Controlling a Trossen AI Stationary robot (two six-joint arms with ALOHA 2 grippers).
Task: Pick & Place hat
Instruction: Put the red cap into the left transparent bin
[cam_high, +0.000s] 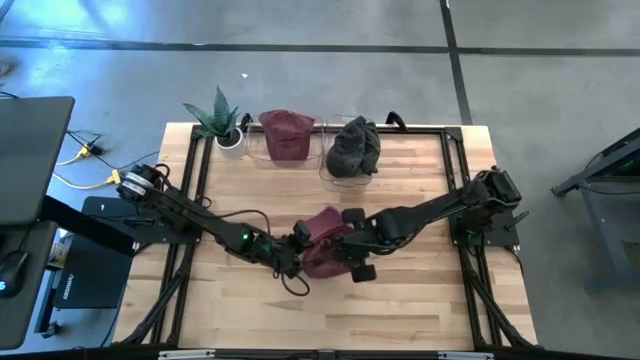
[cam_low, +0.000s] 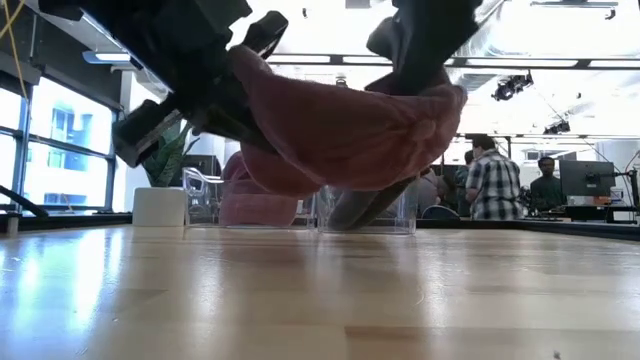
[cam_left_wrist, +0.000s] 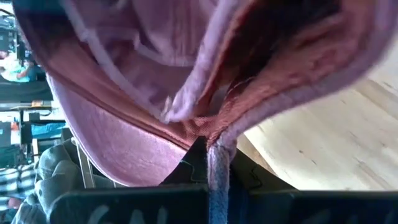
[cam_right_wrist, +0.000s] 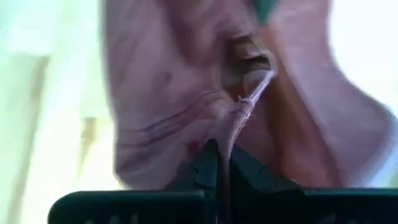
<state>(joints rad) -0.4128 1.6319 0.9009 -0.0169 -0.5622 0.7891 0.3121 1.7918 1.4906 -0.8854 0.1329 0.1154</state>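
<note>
The maroon hat (cam_high: 322, 243) hangs between both arms above the near centre of the counter (cam_high: 420, 300); the low view shows it clear of the wood, with a gap beneath.

Grip state
- Left pincer (cam_high: 291, 246): clenched on the hat's left edge. The left wrist view shows a thin fold of fabric running down between its fingers.
- Right pincer (cam_high: 347, 246): clenched on the hat's right side. The right wrist view shows a narrow pinch of cloth at the finger tips.

Risks
- Both grips appear to hold only thin folds. If the arms pull apart or travel at unequal speed, the cloth could slip out of one pincer and leave the hat dangling from the other.
- The hat sags in the middle. Carried low, the sagging part could drag on the counter and twist the grip.
- Two clear bins stand at the far edge: the left bin (cam_high: 287, 150) holds another maroon hat (cam_high: 287, 132), the right bin (cam_high: 350, 165) a dark grey hat (cam_high: 354, 146). A potted plant (cam_high: 223, 122) stands just left of them. A low approach could knock a bin wall or the plant.

Appearance of the hat
- Soft, faded maroon fabric, crumpled and folded on itself.
- Visible seam lines and a stitched edge band.
- A rounded, limp bulge hangs between the two grips.
</note>
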